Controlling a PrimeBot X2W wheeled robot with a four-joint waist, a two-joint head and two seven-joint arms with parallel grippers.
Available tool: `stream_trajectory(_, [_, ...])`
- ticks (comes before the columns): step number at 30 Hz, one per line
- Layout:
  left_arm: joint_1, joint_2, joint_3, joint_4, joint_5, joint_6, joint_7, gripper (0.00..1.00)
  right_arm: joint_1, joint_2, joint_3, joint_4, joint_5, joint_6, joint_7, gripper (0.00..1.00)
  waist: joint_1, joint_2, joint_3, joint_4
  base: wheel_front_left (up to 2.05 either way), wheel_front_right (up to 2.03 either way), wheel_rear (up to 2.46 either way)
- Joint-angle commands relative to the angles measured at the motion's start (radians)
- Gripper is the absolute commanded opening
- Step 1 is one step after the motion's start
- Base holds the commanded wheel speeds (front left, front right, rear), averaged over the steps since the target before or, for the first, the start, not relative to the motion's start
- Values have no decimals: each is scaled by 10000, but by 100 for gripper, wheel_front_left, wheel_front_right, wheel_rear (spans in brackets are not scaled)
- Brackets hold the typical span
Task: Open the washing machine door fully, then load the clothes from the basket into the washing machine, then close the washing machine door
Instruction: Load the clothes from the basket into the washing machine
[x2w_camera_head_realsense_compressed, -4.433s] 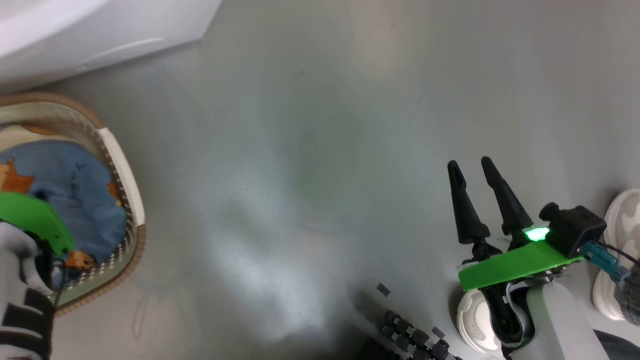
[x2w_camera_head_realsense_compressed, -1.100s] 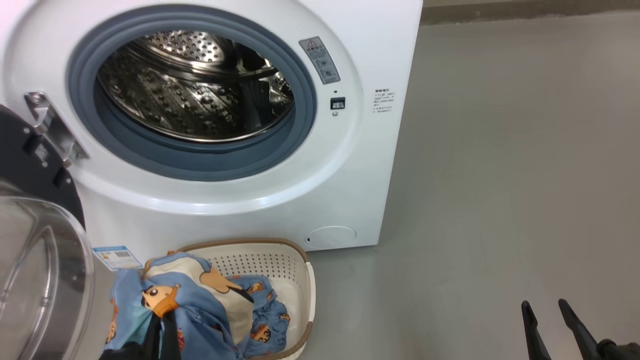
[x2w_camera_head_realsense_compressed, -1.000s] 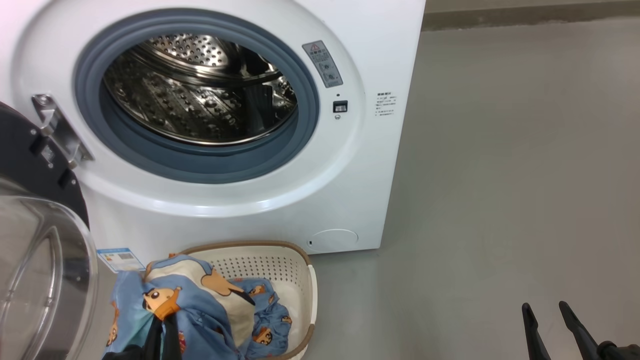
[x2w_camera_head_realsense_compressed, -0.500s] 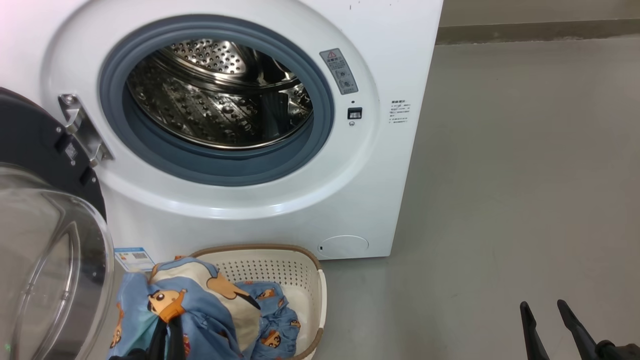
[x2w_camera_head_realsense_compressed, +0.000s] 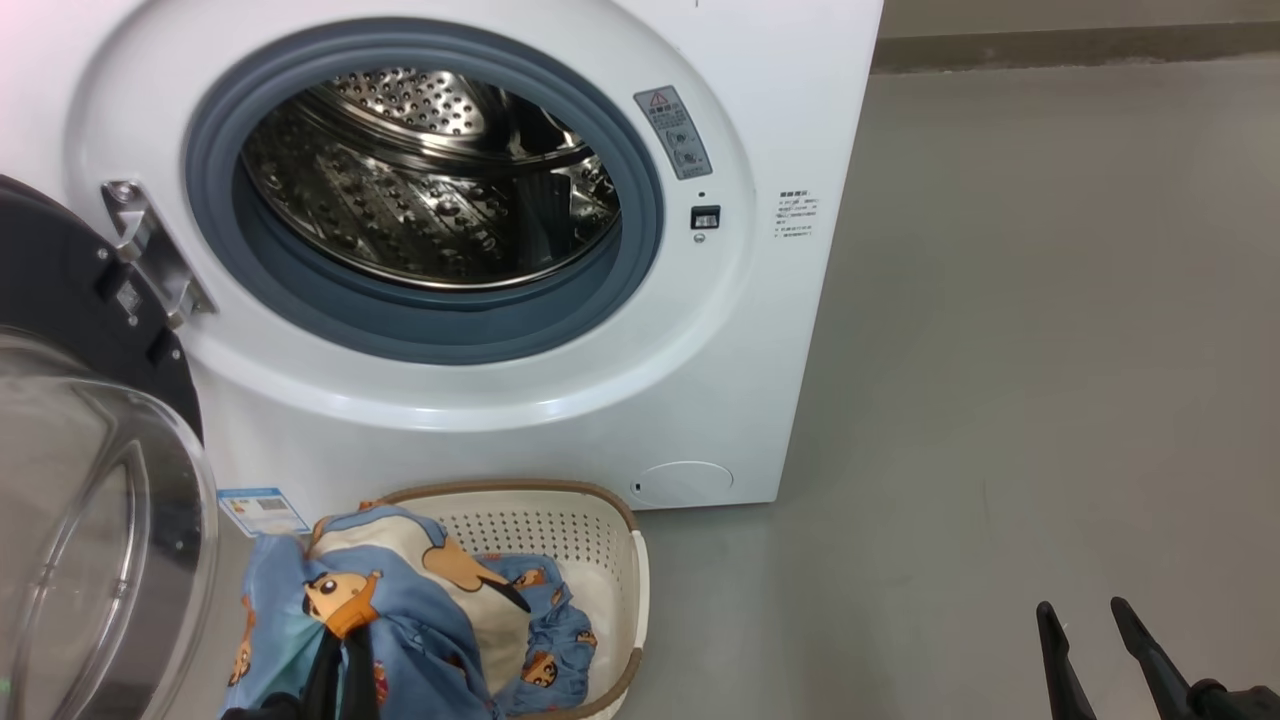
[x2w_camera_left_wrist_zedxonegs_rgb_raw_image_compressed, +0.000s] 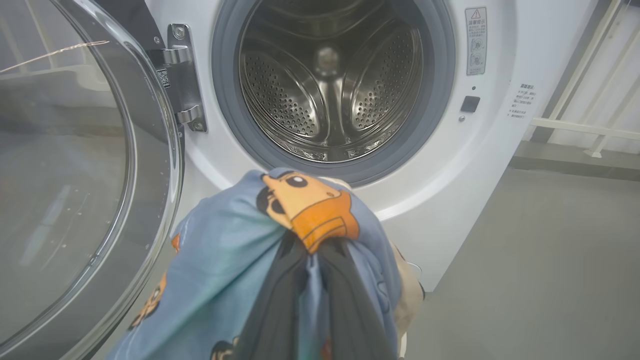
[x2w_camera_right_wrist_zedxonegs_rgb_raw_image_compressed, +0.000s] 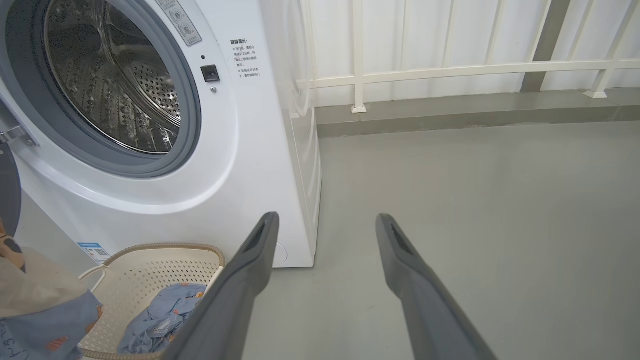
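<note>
We hold the clothes (x2w_camera_left_wrist_zedxonegs_rgb_raw_image_compressed: 225, 240) in our clenched left jaws, the fabric seemingly trailing partly into the basket (x2w_camera_head_realsense_compressed: 560, 525) below them, the open washing machine (x2w_camera_head_realsense_compressed: 780, 330) ahead, our right jaws released.

I've got the door (x2w_camera_head_realsense_compressed: 90, 480) swung wide on the left, glass bowl bulging out. The white washer (x2w_camera_head_realsense_compressed: 500, 420) shows its steel drum. The blue cartoon-print clothes (x2w_camera_head_realsense_compressed: 400, 610) are bunched above the cream basket (x2w_camera_head_realsense_compressed: 560, 520), their tail trailing inside.

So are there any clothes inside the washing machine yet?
No, the steel drum is bare, and the left gripper holds the clothes outside it.
</note>
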Motion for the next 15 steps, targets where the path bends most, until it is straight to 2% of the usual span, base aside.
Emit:
stream_trajectory(1, [-355,87,272,-333,143,-16,-105,0,-172,-183,262,-247,-91,16,-120,100,0,-1,98,-64,0,0,0])
stream_trajectory(5, [-573,87,214,-359,179,-49,-105,0,-251,-169,295,-234,-49,16,-120,100,0,-1,260,-158,0,0,0])
stream_trajectory(15, [-2333,87,269,-231,608,-160,-105,0,-930,-63,439,-209,249,16,-120,100,0,-1,1480,-797,0,0,0])
